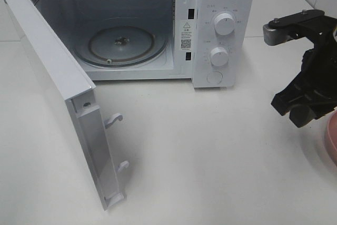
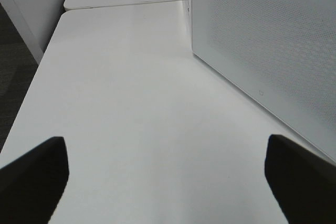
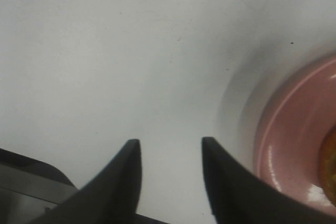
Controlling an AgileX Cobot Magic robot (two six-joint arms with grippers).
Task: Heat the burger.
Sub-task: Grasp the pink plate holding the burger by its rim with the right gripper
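Left pincer (image 2: 165,140) gapes wide, right pincer (image 3: 170,140) narrower beside the pink plate (image 3: 294,145); microwave (image 1: 224,3) sticker (image 1: 186,34) illegible.

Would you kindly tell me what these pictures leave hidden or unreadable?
Burger: right wrist view, only a brown sliver; the frame edge cuts it off.
Pink plate: high view, mostly cut off by the right edge.
Microwave dial labels: high view, too small to read.
Left fingers: left wrist view, only tips show, frame edge cuts them.
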